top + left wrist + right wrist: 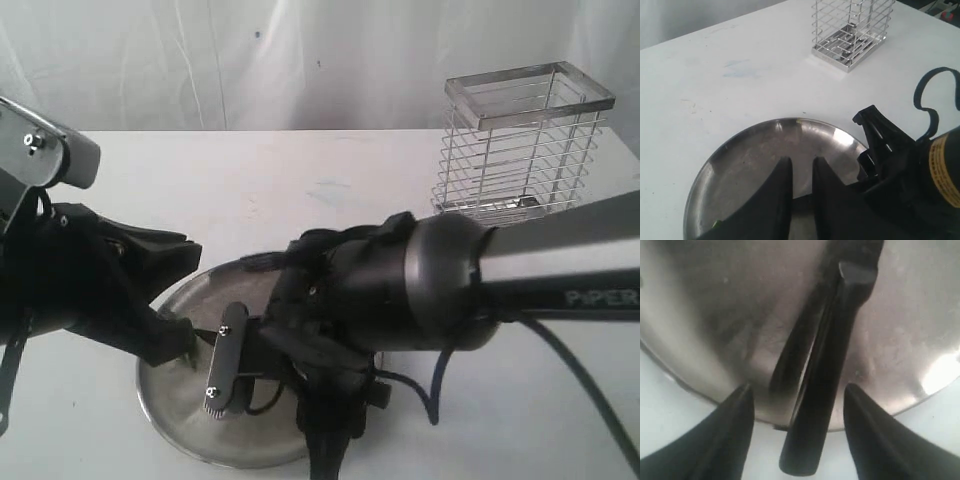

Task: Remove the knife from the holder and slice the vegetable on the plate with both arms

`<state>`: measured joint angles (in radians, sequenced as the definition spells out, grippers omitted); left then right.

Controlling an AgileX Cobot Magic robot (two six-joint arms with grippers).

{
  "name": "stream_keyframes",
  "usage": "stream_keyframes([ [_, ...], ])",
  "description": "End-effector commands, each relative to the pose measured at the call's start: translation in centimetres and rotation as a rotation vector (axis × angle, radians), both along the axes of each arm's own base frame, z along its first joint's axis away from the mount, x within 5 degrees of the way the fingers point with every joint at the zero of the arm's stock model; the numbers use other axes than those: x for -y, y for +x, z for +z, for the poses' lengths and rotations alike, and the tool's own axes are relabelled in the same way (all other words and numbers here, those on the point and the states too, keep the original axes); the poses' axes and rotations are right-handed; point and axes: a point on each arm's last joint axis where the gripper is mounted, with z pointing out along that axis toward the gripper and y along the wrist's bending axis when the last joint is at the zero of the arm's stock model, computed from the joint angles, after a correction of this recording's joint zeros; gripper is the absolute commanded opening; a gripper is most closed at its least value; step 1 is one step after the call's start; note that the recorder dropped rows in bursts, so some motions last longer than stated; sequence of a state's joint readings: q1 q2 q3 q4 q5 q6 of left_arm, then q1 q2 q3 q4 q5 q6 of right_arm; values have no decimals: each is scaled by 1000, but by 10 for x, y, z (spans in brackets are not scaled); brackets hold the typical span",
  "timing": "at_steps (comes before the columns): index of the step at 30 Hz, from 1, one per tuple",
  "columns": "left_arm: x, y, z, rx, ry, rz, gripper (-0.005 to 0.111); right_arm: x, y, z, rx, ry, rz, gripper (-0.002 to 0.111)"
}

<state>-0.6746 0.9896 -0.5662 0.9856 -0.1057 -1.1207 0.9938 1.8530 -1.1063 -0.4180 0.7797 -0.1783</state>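
Observation:
The plate [180, 420] [750, 160] [900, 340] lies at the table's front. The knife [825, 365] rests across it, its black handle sticking out over the rim. My right gripper [799, 387] [325, 450] is open, one finger on each side of the handle, neither touching it. My left gripper [801, 162] [190, 355] hovers high over the plate with its fingers a narrow gap apart and nothing seen between the tips. Only a green sliver of the vegetable [716, 225] peeks out beside one left finger. The holder [525, 140] [850, 30] stands empty at the back right.
The bulky right arm [450, 280] reaches across the middle and hides much of the plate and the knife in the exterior view. Its cable [580, 380] trails over the white table at the front right. A white curtain [250, 60] closes off the back.

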Motion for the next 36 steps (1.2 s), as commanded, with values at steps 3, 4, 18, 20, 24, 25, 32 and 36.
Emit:
stream_keyframes([
  [3,-1,-4,-4,-7,3,-5,21,-8,-5,-14,75,-80,46,51],
  [4,-1,-4,-4,-7,3,-5,21,-9,-5,-16,90,-93,46,51],
  [18,-1,-4,-4,-5,0,-10,21,-10,5,-44,179,-180,32,50],
  [20,-1,-4,-4,-5,0,-10,21,-10,5,-44,182,-172,26,43],
  [24,-1,-4,-4,-5,0,-10,21,-9,7,-43,202,-175,2,23],
  [25,-1,-4,-4,-5,0,-10,21,-8,7,-41,206,-177,-6,20],
  [32,0,-4,-3,0,-10,-22,21,-3,4,-11,229,-108,-123,16],
  [36,2,-5,-2,6,-22,-37,21,3,1,10,237,-70,-178,6],
])
